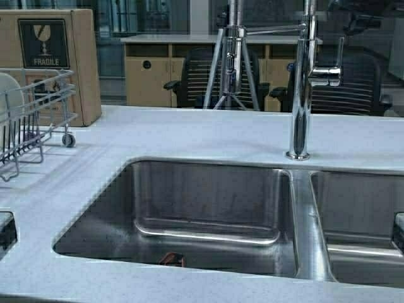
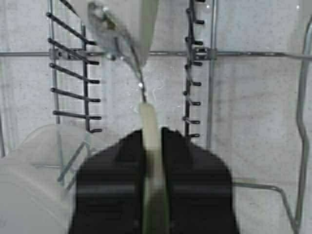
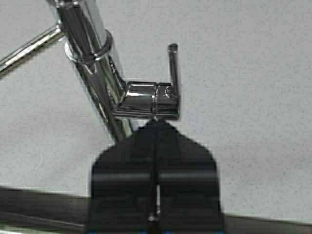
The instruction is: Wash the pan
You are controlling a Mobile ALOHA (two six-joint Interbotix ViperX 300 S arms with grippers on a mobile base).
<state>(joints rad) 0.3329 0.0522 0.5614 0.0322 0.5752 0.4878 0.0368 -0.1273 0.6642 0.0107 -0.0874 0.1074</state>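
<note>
In the left wrist view my left gripper is shut on the pan's pale handle, which sticks out past the fingertips. The pan is held edge-on over the wire dish rack, its white body and shiny handle bracket blurred. In the high view a white rounded edge, probably the pan, shows inside the rack at the far left. My right gripper is shut on nothing, its tips pointing at the faucet lever. Only dark arm parts show at the high view's edges.
A double steel sink lies in the pale counter, with a small reddish thing at the left basin's near edge. The tall chrome faucet stands behind the divider. A cardboard box stands behind the rack. A pale rounded item sits in the rack.
</note>
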